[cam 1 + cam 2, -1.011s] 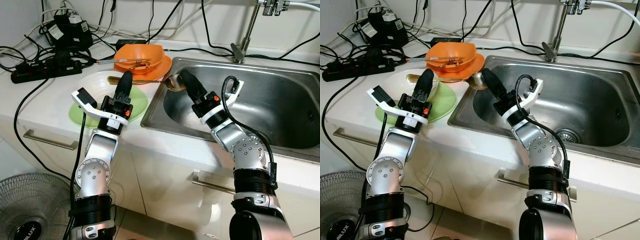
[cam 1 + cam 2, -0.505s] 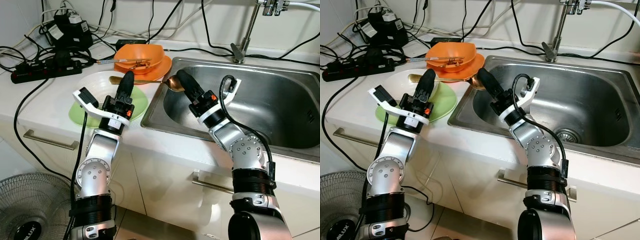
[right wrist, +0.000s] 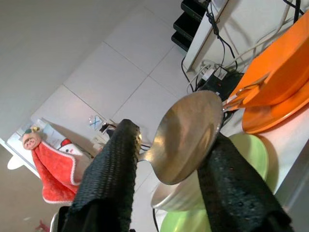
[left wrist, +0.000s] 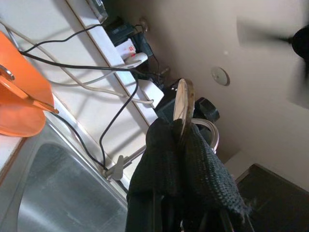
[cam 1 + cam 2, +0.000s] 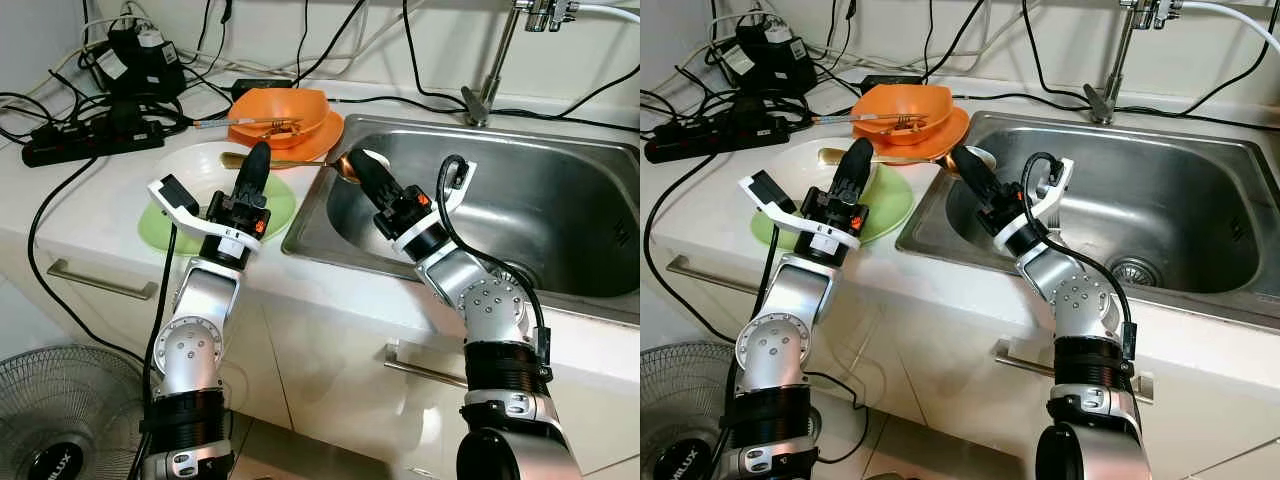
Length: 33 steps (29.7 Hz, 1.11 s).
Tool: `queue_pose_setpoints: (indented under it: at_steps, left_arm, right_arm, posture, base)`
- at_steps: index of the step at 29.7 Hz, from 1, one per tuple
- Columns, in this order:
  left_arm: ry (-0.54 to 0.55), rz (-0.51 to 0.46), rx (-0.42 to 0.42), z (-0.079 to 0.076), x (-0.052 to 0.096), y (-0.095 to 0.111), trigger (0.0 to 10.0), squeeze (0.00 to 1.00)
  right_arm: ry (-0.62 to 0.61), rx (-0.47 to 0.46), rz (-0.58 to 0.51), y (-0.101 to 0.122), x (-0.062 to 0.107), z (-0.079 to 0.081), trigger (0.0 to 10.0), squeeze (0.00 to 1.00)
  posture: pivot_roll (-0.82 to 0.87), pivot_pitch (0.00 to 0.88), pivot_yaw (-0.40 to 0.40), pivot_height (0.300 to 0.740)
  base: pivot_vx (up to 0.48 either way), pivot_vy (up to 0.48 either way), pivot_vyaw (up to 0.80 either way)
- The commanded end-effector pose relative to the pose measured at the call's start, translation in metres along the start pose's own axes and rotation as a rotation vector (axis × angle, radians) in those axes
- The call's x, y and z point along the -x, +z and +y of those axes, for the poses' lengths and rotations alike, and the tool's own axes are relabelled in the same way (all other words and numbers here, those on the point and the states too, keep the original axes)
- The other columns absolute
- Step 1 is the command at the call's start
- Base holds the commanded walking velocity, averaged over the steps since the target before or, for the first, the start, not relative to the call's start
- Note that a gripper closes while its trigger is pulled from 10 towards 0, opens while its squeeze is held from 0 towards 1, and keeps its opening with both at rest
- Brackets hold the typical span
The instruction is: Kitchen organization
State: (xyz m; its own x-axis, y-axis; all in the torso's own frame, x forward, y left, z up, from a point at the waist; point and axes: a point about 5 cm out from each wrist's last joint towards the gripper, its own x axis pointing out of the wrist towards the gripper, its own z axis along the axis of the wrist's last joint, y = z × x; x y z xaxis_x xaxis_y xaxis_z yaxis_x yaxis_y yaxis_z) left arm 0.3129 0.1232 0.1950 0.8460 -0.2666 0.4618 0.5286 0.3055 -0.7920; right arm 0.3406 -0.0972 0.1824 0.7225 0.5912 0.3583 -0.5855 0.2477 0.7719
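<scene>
The tidying looked barely begun: the dishes sat stacked on the white counter (image 5: 90,215) beside the stainless sink (image 5: 560,215), whose smooth basin held no crockery, and the one utensil in play was caught between both arms at the sink's left rim, toward the back. Judged from that, a handover of the spoon was under way, with the stacking or moving of the dishes left to do. Largest after the sink was the flat, pale-green plate (image 5: 275,205) just left of the sink's rim, with a glossy white bowl (image 5: 205,165) resting on it. Behind it, at the sink's back-left corner, an orange bowl (image 5: 285,108) sat on an orange plate, with chopsticks (image 5: 225,123) lying across it. The spoon (image 5: 290,163) was slender, golden-brown metal with a polished oval bowl; it lay level from above the white bowl across to the sink's left edge. The left tool (image 4: 177,140), its fingers clad in coarse black knit, was pinching the spoon's handle end. The right tool (image 3: 169,154), reaching over the sink's left rim, had its fingers spread to either side of the spoon's bowl, not visibly clamped.
</scene>
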Motion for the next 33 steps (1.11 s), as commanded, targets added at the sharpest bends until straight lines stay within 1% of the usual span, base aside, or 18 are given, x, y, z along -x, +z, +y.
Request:
queue_pose_setpoints:
  at_steps: [1,10,11,16,28,31,32,33]
  left_arm:
    - [-0.017,0.013,-0.013,-0.005,-0.002,-0.001,0.0,0.00]
    - [-0.012,0.031,-0.003,-0.004,-0.001,-0.006,0.0,0.00]
    - [-0.011,0.047,0.003,-0.004,0.000,-0.010,0.0,0.00]
    - [-0.011,0.066,0.012,-0.005,0.002,-0.015,0.0,0.00]
    - [-0.006,0.083,0.010,-0.004,0.003,-0.017,0.0,0.00]
    - [0.023,0.106,0.007,0.000,0.004,-0.020,0.0,0.00]
    - [0.039,0.117,-0.003,0.002,0.004,-0.021,0.0,0.77]
    - [0.047,0.127,-0.009,0.004,0.005,-0.022,4.9,1.00]
  right_arm:
    - [0.042,0.005,0.025,-0.003,-0.003,0.007,0.0,0.00]
    - [0.035,0.005,0.025,-0.003,-0.002,0.006,0.0,0.00]
    - [0.033,0.006,0.025,-0.003,-0.002,0.006,0.0,0.00]
    - [0.031,0.009,0.022,-0.003,-0.002,0.005,0.0,0.00]
    - [0.023,0.016,0.013,-0.001,-0.002,0.004,0.0,0.00]
    - [0.000,0.023,-0.008,0.001,-0.003,0.002,0.0,0.00]
    - [-0.011,0.027,-0.016,0.003,-0.003,0.001,0.0,0.00]
    - [-0.021,0.031,-0.022,0.004,-0.003,0.000,0.0,0.00]
  posture:
    - [-0.04,0.000,0.087,0.740]
    - [-0.04,0.000,0.085,0.740]
    - [-0.04,0.000,0.085,0.740]
    - [-0.04,0.000,0.084,0.740]
    - [-0.04,0.000,0.082,0.740]
    - [-0.05,0.000,0.080,0.740]
    - [-0.05,0.000,0.079,0.740]
    - [-0.05,0.000,0.077,0.740]
  base:
    - [0.000,0.000,0.00]
    - [0.000,0.000,0.00]
    - [0.000,0.000,0.00]
    - [0.000,0.000,0.00]
    - [0.000,0.000,0.00]
    - [0.000,0.000,0.00]
    - [0.000,0.000,0.00]
    - [0.000,0.000,0.00]
